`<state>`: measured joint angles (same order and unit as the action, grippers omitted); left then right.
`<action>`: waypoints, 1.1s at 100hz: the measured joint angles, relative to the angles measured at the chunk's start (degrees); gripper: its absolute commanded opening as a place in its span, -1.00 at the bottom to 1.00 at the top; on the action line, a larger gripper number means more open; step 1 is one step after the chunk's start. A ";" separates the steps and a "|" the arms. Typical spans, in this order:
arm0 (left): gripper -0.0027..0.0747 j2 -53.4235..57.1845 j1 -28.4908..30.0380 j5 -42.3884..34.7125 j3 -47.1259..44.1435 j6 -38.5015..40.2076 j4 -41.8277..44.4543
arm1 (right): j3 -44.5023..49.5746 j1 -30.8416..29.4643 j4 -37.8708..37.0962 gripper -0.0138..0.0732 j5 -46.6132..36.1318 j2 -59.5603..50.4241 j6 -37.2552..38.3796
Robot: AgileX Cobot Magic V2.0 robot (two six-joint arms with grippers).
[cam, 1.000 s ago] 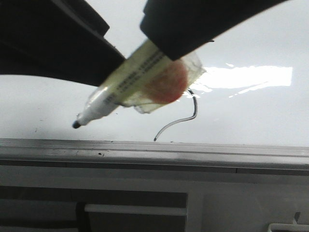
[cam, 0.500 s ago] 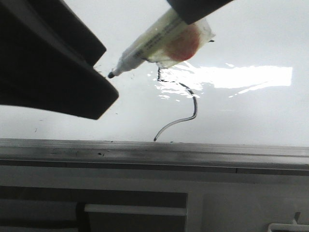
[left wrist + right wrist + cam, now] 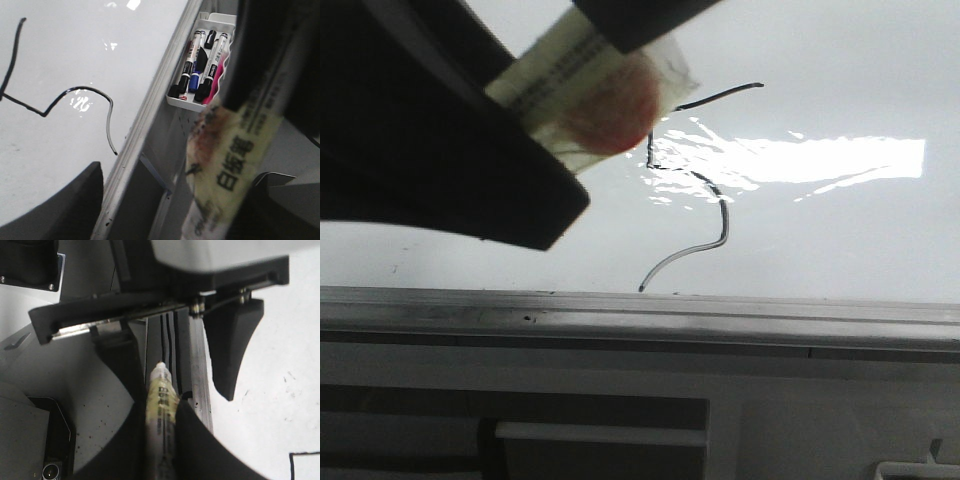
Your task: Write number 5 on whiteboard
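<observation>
Since the number 5 (image 3: 695,190) already sits whole on the whiteboard (image 3: 840,240), just beside and below the right gripper (image 3: 161,412), I'd say what's left is pulling away clean. That gripper is pinched on the marker (image 3: 582,90), tip clear of the board, so lift straight off and don't drag across wet ink. Left gripper (image 3: 440,150) looms close alongside it; can't tell if it's spread or pressed together. Spare pens sit in a tray (image 3: 200,62) beyond the frame rail (image 3: 640,310).

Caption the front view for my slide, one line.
Finished number 5 on the whiteboard; marker held above it.
</observation>
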<state>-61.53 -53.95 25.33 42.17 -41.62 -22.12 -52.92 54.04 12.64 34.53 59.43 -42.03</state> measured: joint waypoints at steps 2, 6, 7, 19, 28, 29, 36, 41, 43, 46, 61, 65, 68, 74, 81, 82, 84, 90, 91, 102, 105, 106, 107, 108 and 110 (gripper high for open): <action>0.20 -0.28 0.00 0.11 0.00 0.00 -0.33 | 0.00 0.20 0.04 -0.80 -0.14 0.00 0.00; 0.20 -1.10 0.00 0.38 0.00 -0.10 -1.25 | 0.00 0.67 0.04 -0.80 -0.19 0.00 0.00; 0.20 -1.33 0.00 0.39 0.00 -0.10 -1.58 | 0.00 0.82 0.04 -0.80 -0.19 0.00 0.00; 0.16 -2.27 0.00 0.85 0.00 -0.22 -3.95 | 0.00 1.47 -0.08 -0.80 -0.19 0.00 0.00; 0.03 -2.21 0.00 1.17 -0.09 -0.34 -5.51 | 0.00 1.61 -0.16 -0.80 -0.19 0.00 0.00; 0.00 -2.21 0.00 1.14 -0.09 -0.46 -5.62 | 0.00 1.61 -0.16 -0.80 -0.19 0.00 0.00; -0.17 -2.21 0.00 1.61 -0.09 -0.48 -6.55 | 0.00 1.61 -0.22 -0.80 -0.19 0.00 0.00; -0.31 -2.21 -0.04 2.14 -0.09 -0.58 -7.29 | -0.10 1.61 -0.31 -0.80 -0.28 0.00 0.00; -0.37 -2.21 -0.15 2.42 -0.09 -0.58 -7.56 | -0.10 1.61 -0.35 -0.80 -0.28 0.00 0.00; -0.44 -2.21 -0.13 2.73 -0.09 -0.58 -7.99 | -0.10 1.61 -0.44 -0.80 -0.28 0.00 0.00; -0.47 -2.21 -0.41 4.34 -0.09 -0.58 -9.41 | -0.10 1.61 -0.44 -0.80 0.06 0.00 0.00; -0.40 -2.21 -0.41 4.56 -0.09 -0.58 -9.41 | -0.10 1.61 -0.44 -0.80 0.11 0.00 0.00; -0.29 -2.21 -0.41 4.60 -0.09 -0.58 -9.52 | -0.10 1.61 -0.44 -0.80 0.21 0.00 0.00; -0.08 -2.21 -0.41 4.85 -0.09 -0.58 -9.52 | -0.10 1.74 -0.14 -0.80 0.33 0.00 0.00; 0.16 -2.21 -0.41 4.87 -0.09 -0.58 -9.52 | -0.10 1.74 0.32 -0.80 0.91 0.00 0.00; 0.19 -2.21 -0.41 4.87 -0.09 -0.58 -9.52 | -0.10 1.74 0.35 -0.80 1.05 0.00 0.00; 0.21 -2.21 -0.41 4.87 -0.09 -0.58 -9.42 | -0.10 1.85 0.45 -0.80 1.19 -0.04 0.00; 0.21 -2.21 -0.41 4.87 -0.09 -0.58 -9.42 | -0.10 1.96 0.75 -0.80 1.76 -0.04 0.00; 0.20 -2.21 -0.41 4.87 -0.09 -0.58 -9.42 | -0.10 1.96 0.75 -0.80 1.88 -0.04 0.00; 0.09 -2.21 -0.41 5.53 0.28 -0.58 -9.42 | -0.10 2.04 0.88 -0.80 2.15 -0.04 0.00; 0.06 -2.21 -0.41 5.93 0.57 -0.58 -9.42 | -0.10 2.04 0.88 -0.80 2.25 -0.04 0.00; 0.04 -2.21 -0.41 6.07 0.72 -0.58 -9.42 | -0.10 2.04 0.88 -0.80 2.25 -0.04 0.00; 0.03 -2.21 -0.41 6.19 0.74 -0.58 -9.42 | -0.10 2.04 0.88 -0.80 2.25 -0.14 0.00; 0.01 -2.21 -0.41 6.20 0.99 -0.58 -9.42 | -0.10 2.04 0.88 -0.80 2.25 -0.13 0.00; -0.01 -2.21 -0.41 6.66 1.29 -0.58 -9.42 | -0.10 2.04 0.88 -0.80 2.25 -0.13 0.00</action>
<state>-63.74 -54.36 31.99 43.45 -42.19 -31.54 -53.02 56.08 13.53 36.78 59.30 -42.03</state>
